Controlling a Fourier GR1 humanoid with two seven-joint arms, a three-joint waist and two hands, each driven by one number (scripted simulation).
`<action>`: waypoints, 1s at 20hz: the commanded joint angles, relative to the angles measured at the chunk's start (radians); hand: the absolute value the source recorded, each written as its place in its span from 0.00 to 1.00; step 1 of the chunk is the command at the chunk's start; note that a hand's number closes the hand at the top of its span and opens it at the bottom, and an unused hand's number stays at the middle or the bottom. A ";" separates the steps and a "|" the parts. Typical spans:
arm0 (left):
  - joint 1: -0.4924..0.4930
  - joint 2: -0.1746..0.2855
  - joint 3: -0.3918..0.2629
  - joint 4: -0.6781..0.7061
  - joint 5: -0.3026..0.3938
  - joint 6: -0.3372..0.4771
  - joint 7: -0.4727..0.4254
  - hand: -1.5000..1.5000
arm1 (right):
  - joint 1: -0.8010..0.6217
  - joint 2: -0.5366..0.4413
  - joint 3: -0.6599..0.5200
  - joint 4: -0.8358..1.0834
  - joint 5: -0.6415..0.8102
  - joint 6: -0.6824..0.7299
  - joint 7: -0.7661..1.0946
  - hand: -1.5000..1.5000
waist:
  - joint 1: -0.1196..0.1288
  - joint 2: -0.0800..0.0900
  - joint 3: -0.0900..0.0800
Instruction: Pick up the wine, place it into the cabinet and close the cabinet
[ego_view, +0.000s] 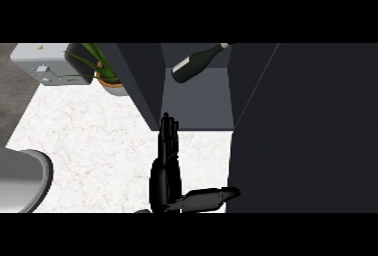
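Our left hand (166, 172) stands released, fingers straight, over the tabletop (96, 135); the wine (193, 64) lies inside the cabinet (205, 107).

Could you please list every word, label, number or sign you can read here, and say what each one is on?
None can be read.
The wine bottle in the cabinet shows no label.
The toaster has a small orange mark on top and pale buttons, too small to make out.
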 joint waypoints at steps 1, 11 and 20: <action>0.147 0.051 -0.065 -0.151 -0.067 0.070 -0.012 0.00 | 0.067 0.029 0.047 -0.071 0.008 0.011 -0.020 0.00 | 0.002 0.001 0.000; 0.248 0.176 -0.108 -0.370 -0.126 0.007 0.057 0.00 | 0.104 -0.027 -0.027 -0.079 -0.184 0.115 0.011 1.00 | -0.005 0.002 0.001; 0.403 0.438 -0.086 -0.607 -0.120 -0.111 0.058 0.00 | 0.076 -0.022 0.053 -0.076 -0.114 0.163 0.014 1.00 | 0.001 0.002 0.000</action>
